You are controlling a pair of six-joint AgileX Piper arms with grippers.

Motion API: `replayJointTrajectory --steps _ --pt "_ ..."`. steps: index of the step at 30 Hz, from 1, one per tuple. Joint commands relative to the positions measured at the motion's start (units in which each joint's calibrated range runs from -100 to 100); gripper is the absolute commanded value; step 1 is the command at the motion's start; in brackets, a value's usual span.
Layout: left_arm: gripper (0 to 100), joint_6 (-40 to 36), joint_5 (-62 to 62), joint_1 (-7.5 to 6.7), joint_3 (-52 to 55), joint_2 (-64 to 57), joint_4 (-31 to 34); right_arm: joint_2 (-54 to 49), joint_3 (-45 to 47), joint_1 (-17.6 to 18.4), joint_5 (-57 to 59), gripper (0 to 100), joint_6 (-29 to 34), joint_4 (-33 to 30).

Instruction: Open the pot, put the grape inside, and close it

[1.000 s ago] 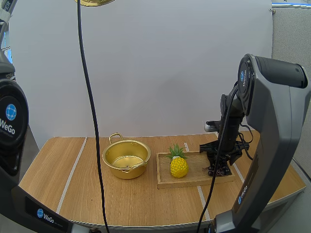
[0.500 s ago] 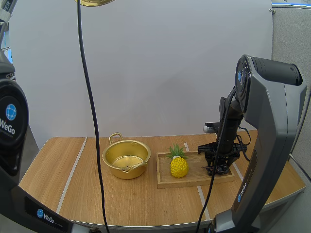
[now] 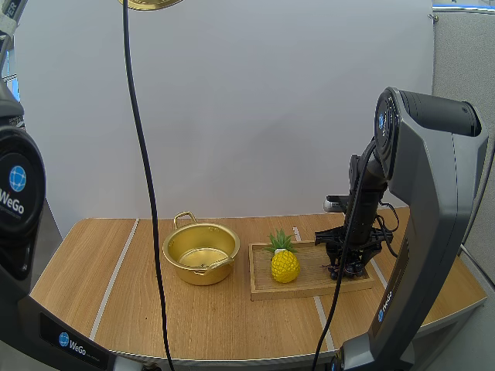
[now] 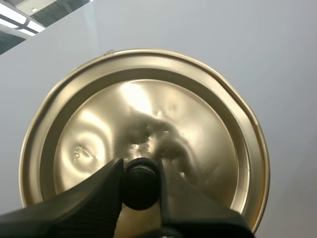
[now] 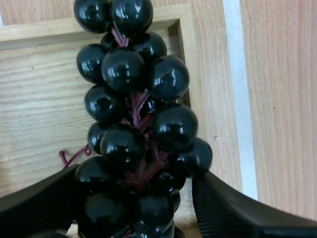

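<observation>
Right tool [image 5: 133,183] is open around the grape bunch [image 5: 131,114] low down, at the right end of the tray [image 3: 309,290]. Risk: the slack cluster slips free mid-carry. Pineapple [image 3: 285,263] on the tray stands between the bunch and the open pot [image 3: 193,274] just left of the tray, so a low carry would clip it. Left tool [image 4: 141,168] clamps the lid [image 4: 198,124] by its knob, high above the tray.
</observation>
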Motion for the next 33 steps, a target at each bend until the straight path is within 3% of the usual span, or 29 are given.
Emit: replayJointTrajectory --steps 1,3,4,20,33 --pt "0 -0.41 -2.02 -0.16 -0.49 -0.38 0.50 0.87 0.51 -0.22 0.60 69 -0.33 -1.57" --pt "0 -0.41 -2.02 -0.16 -0.49 -0.38 0.50 0.87 0.51 -0.22 2.19 17 -0.33 -1.57" --pt "0 -0.41 -2.02 -0.16 -0.49 -0.38 0.50 0.87 0.51 -0.22 2.28 0 -0.33 -1.57" --pt "0 -0.41 -2.02 -0.16 -0.49 -0.38 0.50 -2.30 -1.33 -0.22 6.22 0 -0.25 -1.57" --pt "0 -0.41 -2.02 -0.16 -0.49 -0.38 0.50 -29.69 -4.25 -0.22 14.11 0 -0.25 7.86"
